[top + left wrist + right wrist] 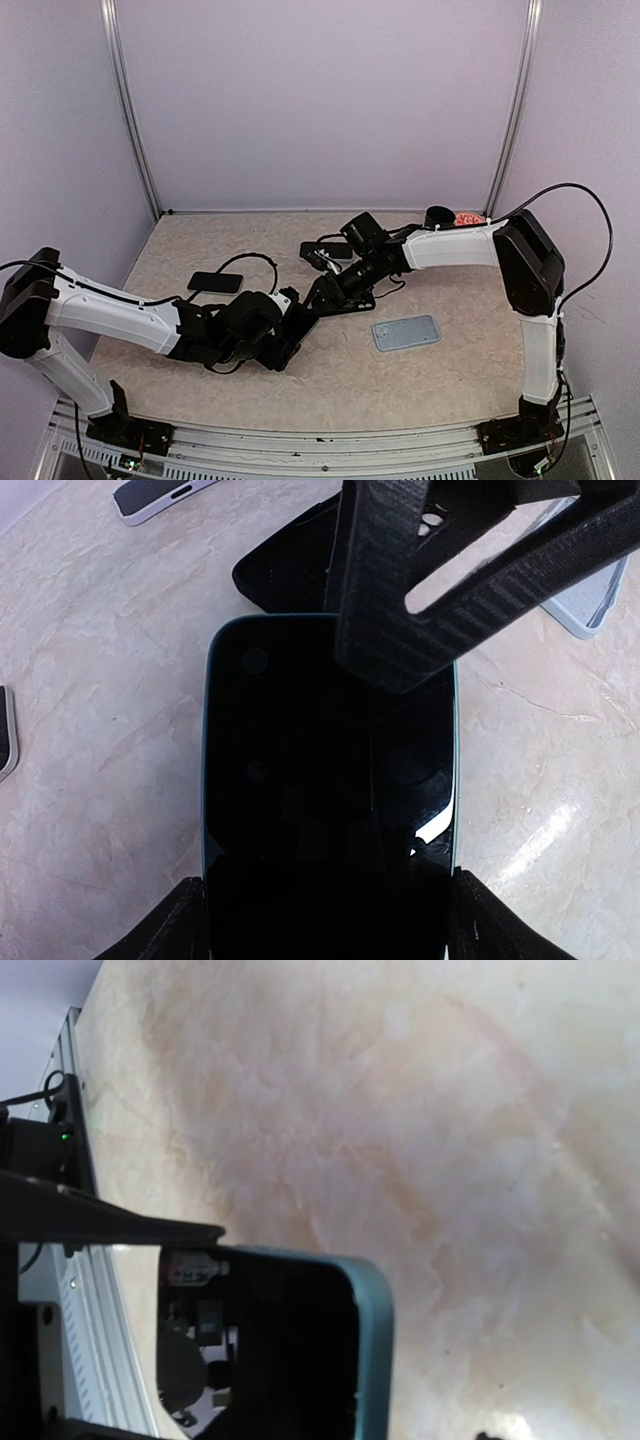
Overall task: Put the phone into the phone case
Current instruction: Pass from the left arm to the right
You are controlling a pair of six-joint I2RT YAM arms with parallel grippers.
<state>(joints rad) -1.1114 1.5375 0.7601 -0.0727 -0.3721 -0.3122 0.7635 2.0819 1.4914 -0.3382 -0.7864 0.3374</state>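
ROBOT ARMS MEET OVER A PHONE: Two white arms converge at the middle of a beige, marble-patterned table (420, 390), both on a black glass-fronted phone with a teal rim (300, 780). The left gripper (282, 338), reaching in from the near left, has its jaws closed on the phone's near end. In the left wrist view its two black fingers (185, 925) press against the long sides, one at each, with the glossy screen facing the camera.

The right gripper (338, 288), stretched in from the far right, meets the opposite end. One of its black, woven-textured fingers (390, 580) lies across the far right corner of the screen. From the right wrist camera, the phone's rounded teal corner sits between a dark finger above and another at the frame's bottom edge. How firmly those jaws bear on the phone I cannot tell, nor whether the phone rests on the table or is lifted off it.

The pale blue-grey rectangular phone case (406, 332) lies flat on the table just right of the two grippers, apart from the phone and from both of them. A second, black-screened handset (215, 282) lies to the left, beyond the left arm. A white-edged device (150, 492) lies behind the grippers, and a black cup (438, 215) stands near the back wall.
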